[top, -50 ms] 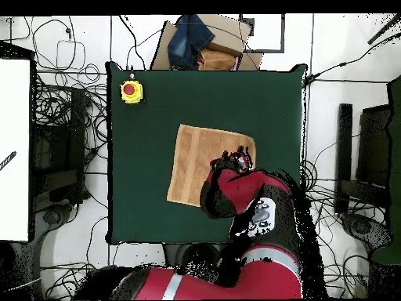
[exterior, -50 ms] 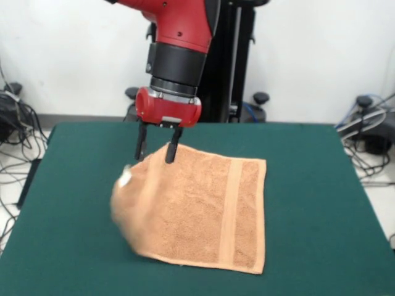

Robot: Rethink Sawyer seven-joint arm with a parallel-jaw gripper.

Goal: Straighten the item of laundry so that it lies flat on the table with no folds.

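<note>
The orange-tan towel [exterior, -50 ms: 203,213] [top, -50 ms: 202,163] lies on the green table [exterior, -50 ms: 315,185] [top, -50 ms: 157,110]. Its right part is flat, with one woven band running front to back. Its left part is blurred and bulges up, a white tag [exterior, -50 ms: 125,178] showing at that edge. My gripper [exterior, -50 ms: 154,158] [top, -50 ms: 235,161] hangs just above the towel's far left corner, open, with its two black fingers [exterior, -50 ms: 141,143] apart and nothing clearly held between them. In the overhead view the arm covers the towel's corner nearest the robot.
A yellow box with a red button [top, -50 ms: 131,91] sits near one table corner. Beyond the table edge stands a cardboard box with blue cloth [top, -50 ms: 200,41]. Cables lie on the floor around the table.
</note>
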